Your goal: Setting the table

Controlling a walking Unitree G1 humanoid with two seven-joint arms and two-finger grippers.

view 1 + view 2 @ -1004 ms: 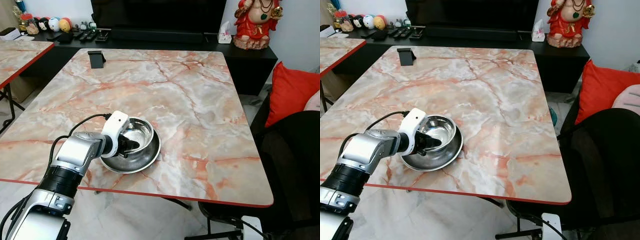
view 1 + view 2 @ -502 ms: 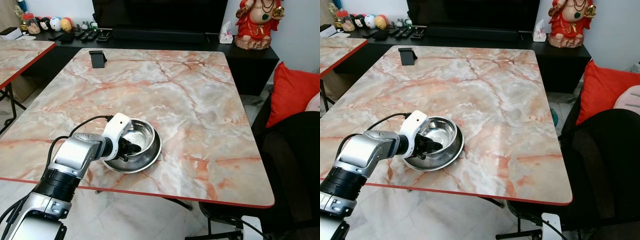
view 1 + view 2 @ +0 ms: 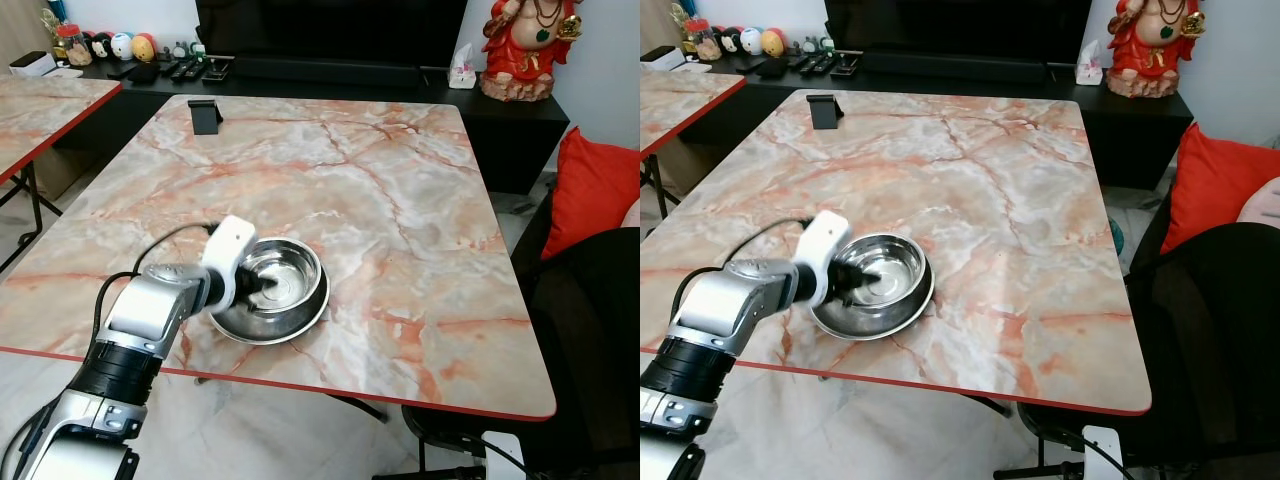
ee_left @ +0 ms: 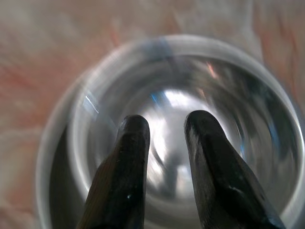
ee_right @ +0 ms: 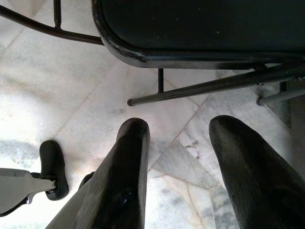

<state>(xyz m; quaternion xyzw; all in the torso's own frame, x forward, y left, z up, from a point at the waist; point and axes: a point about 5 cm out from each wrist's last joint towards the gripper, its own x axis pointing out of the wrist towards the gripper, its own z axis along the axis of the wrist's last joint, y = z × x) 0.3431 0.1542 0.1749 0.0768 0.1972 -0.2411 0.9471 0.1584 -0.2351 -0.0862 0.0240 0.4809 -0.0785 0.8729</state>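
Note:
A shiny steel bowl point(image 3: 290, 278) rests in a shallow steel dish point(image 3: 262, 325) near the front left of the marble table point(image 3: 400, 190). My left gripper point(image 3: 262, 288) reaches over the bowl's near-left rim. Its two black fingers point(image 4: 133, 143) are open, spread a little above the bowl's inside point(image 4: 228, 109), with nothing between them. My right gripper point(image 5: 178, 126) hangs low beside the table, open over the tiled floor point(image 5: 62, 95) and the black chair legs point(image 5: 209, 86).
A black phone stand point(image 3: 205, 115) sits at the table's far left corner. A black chair point(image 3: 590, 330) and a red cushion point(image 3: 595, 185) are on the right. A second marble table point(image 3: 40, 110) stands to the left, and a dark TV console point(image 3: 330, 72) lies behind.
The head view has shifted slightly. My left wrist has risen and turned, so its fingers now point into the bowl's middle instead of its near rim. The bowl has shifted a little to the right in the dish.

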